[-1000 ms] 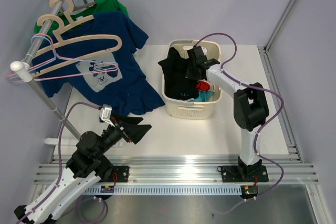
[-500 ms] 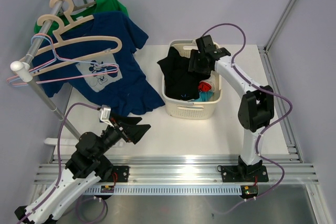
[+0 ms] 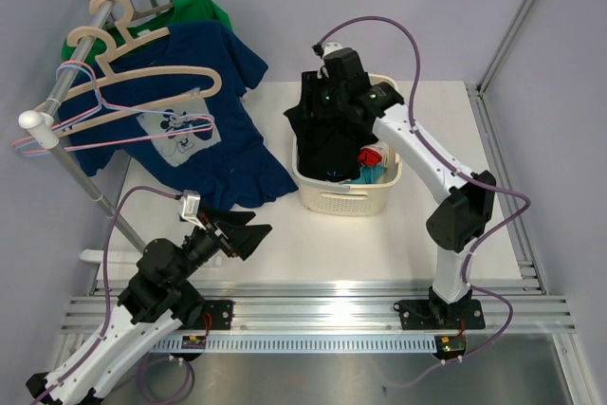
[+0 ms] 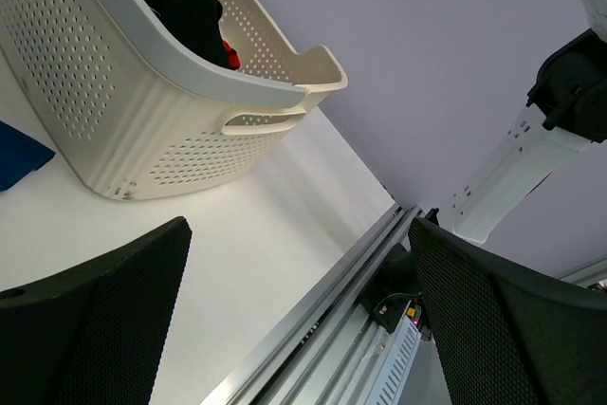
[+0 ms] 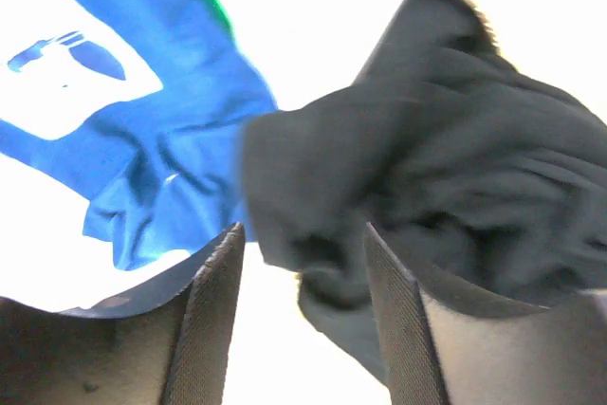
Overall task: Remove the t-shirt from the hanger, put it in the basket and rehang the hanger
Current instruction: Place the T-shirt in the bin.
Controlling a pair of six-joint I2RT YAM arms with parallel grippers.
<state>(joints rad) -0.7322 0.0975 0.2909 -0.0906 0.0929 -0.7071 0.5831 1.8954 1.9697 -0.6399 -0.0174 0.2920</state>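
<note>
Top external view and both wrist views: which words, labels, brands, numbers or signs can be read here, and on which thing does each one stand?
No text can be read in any view.
On the blue t-shirt, the white print is a cartoon picture; no letters are legible.
The sticker at the right arm's base is too small to read.
On the laundry basket, no label shows.

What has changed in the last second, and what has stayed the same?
The right gripper opened, rose out of the basket and swung left, over the black garment draped on its rim. The left gripper, open, and the blue t-shirt stayed as they were.
</note>
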